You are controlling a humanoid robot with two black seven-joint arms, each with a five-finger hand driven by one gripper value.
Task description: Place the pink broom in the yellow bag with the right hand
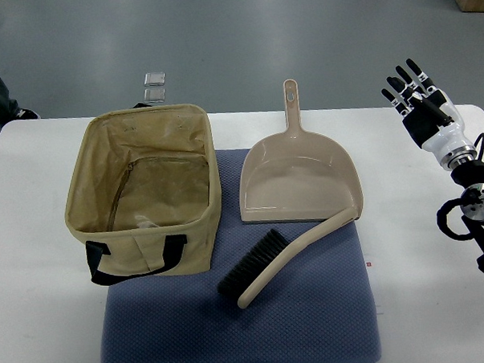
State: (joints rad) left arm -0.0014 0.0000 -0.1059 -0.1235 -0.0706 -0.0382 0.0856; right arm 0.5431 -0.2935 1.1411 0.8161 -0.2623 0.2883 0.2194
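The pink broom (283, 260), a short hand brush with dark bristles, lies flat on the blue mat (316, 321), just in front of the dustpan (300, 180). Its handle runs up and to the right until its tip touches the dustpan's near right corner, and the bristle head points left and near. Lying flat with the handle clear on top, it looks easy to take from above, probably along the bare stretch of handle between bristles and dustpan. The dustpan sits open side near, its own handle pointing to the far side, so it should not hinder a lift. To the left stands the yellow bag (141, 193), upright and gaping, its mouth held wide by stiff walls and its black straps (134, 261) hanging down the near side. It appears empty enough to drop the broom straight in. The bag's right wall overlaps the mat's left edge, so the carry from broom to bag is short. The right hand (415, 88) is well apart from all this, raised at the far right of the white table (431, 262), fingers extended and spread, holding nothing. No left arm shows. The reach has not begun.
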